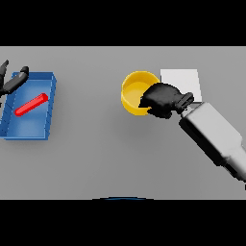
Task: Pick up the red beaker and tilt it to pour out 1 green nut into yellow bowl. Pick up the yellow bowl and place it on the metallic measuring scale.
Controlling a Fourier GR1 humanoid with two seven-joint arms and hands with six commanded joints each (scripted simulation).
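The right hand curls its fingers over the near right rim of the yellow bowl, which sits on the grey desk just left of the hand, while the pale square scale lies right behind the hand and beside the bowl. Far off to the hand's left, the red beaker lies on its side inside a blue tray. At that tray's far left corner the left hand shows at the view's edge, fingers loosely spread and holding nothing.
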